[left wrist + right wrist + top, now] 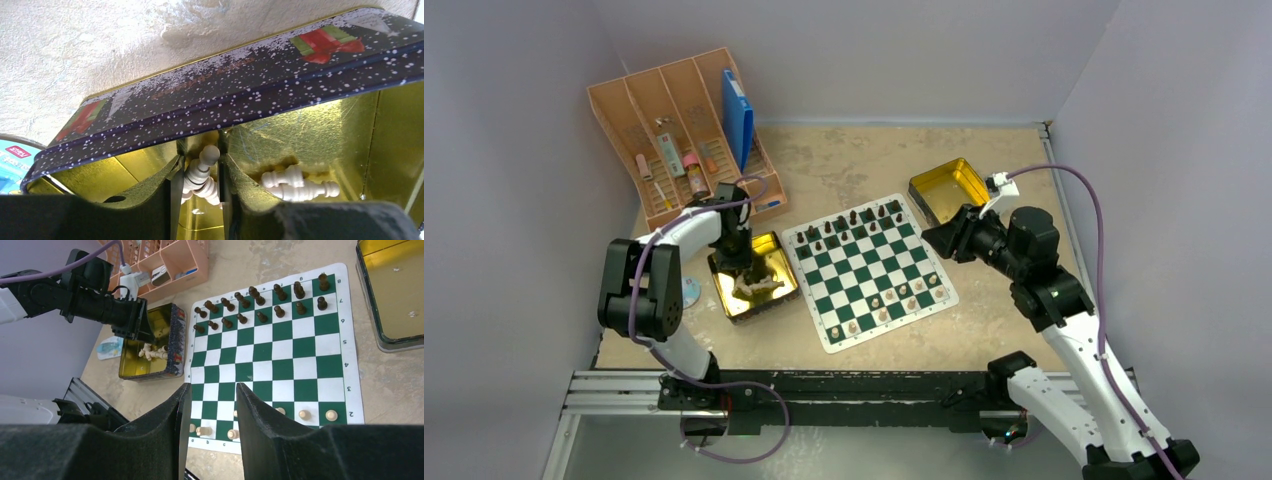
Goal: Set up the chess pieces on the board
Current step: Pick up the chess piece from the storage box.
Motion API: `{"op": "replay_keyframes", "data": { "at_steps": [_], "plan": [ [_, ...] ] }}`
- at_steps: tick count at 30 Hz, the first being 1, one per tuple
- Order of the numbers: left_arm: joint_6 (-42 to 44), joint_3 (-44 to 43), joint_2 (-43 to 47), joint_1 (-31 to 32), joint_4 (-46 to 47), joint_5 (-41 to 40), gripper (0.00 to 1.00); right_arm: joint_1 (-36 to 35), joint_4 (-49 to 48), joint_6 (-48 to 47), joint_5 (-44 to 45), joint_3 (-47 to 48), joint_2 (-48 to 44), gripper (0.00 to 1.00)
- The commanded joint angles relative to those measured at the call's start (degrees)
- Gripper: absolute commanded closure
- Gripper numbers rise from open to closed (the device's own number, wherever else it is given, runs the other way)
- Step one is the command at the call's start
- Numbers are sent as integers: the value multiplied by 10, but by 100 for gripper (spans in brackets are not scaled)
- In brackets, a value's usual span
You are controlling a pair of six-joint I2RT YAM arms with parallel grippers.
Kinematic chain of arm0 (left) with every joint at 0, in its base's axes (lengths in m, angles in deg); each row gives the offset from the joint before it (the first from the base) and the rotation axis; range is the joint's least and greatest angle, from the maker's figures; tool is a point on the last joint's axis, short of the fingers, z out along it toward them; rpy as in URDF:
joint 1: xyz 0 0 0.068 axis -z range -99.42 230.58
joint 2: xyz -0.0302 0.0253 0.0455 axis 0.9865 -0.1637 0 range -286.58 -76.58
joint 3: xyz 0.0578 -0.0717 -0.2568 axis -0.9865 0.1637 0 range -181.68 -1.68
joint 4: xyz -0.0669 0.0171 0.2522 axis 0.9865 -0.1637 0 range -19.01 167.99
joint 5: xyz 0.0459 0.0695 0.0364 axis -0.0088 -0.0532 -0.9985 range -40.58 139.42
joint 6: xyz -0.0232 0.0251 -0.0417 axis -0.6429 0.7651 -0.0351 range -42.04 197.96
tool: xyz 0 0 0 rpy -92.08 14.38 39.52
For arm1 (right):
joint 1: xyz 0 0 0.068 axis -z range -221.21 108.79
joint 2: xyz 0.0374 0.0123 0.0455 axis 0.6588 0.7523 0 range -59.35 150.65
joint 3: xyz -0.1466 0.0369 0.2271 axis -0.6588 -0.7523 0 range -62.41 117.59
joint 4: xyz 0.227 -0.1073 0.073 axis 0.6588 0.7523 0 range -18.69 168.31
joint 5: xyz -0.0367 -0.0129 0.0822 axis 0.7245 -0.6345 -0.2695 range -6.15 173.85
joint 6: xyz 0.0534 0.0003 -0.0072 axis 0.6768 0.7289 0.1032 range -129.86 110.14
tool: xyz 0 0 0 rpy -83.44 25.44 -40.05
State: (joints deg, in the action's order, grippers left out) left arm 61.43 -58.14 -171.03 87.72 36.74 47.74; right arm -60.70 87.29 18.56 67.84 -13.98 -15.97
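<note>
Left jaws: lowered inside a gold-lined tin [250, 85] with a snow-speckled dark outer wall. They stand close together on either side of one pale chess piece [200, 170], which tilts between them and is not yet pinched: they are still closing. More loose pale pieces [300, 185] lie on the tin floor just to one side.

Right jaws: spread, nothing between them, held in the air above the right edge of the board [272, 365].

The tin sits on the surface [844, 170] just beside the board's left edge. On the board, several set pale pieces [305, 414] stand in the two rows nearest the arms, and dark chessmen [260, 316] stand along the two far rows. A second gold tin [400, 290] lies off the board's far right corner. A pink divided organiser [684, 130] stands at the far left of the surface.
</note>
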Motion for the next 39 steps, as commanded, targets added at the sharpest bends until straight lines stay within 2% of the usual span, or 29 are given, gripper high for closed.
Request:
{"op": "replay_keyframes", "data": {
  "at_steps": [1,8,16,21,24,28,32,39],
  "plan": [
    [15,-21,-4,-4,-1,14,73,1,-17,-17,-10,19,-1,60],
    [17,-21,22,-4,3,30,88,2,-29,-13,-17,10,-2,60],
    [-1,-27,85,-4,8,49,98,1,-45,6,-34,-3,-4,60],
    [-19,-47,125,-4,-1,43,100,1,-59,21,-45,-13,-7,61],
    [-35,-58,151,-4,0,66,100,1,-98,20,-44,-37,-12,61],
    [-74,-57,189,-4,9,152,100,1,-188,29,-62,-94,-34,59],
    [-108,-51,222,-4,25,242,100,-2,-245,14,-47,-108,-42,58],
    [-118,-50,239,-4,9,233,100,-5,-264,12,-41,-91,-21,58]
  ]
}}
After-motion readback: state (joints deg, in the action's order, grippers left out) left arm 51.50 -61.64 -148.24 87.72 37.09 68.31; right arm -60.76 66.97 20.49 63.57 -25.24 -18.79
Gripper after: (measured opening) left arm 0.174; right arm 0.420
